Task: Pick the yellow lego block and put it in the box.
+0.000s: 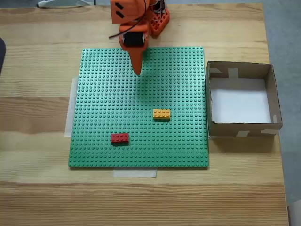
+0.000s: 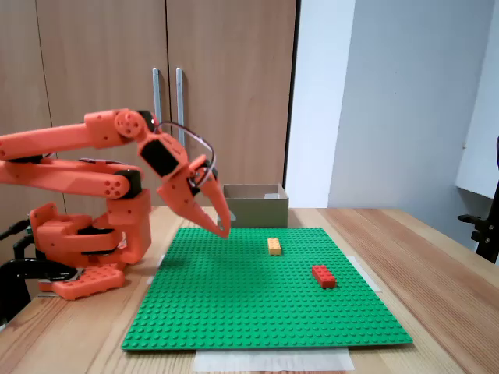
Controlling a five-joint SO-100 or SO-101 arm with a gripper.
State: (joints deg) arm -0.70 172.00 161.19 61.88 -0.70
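One yellow lego block [image 1: 161, 114], a small yellow-orange studded brick, lay flat on the green baseplate [image 1: 103, 103] ahead of our jaws [image 1: 138, 71], which we held together, empty, above it.

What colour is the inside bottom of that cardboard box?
White; the box shows it best in the fixed view looking down from above.

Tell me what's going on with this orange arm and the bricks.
The orange arm's end effector hangs above the green baseplate, holding nothing. The yellow lego block and a red brick both sit on the plate, untouched. The box stands beside the plate with nothing in it.
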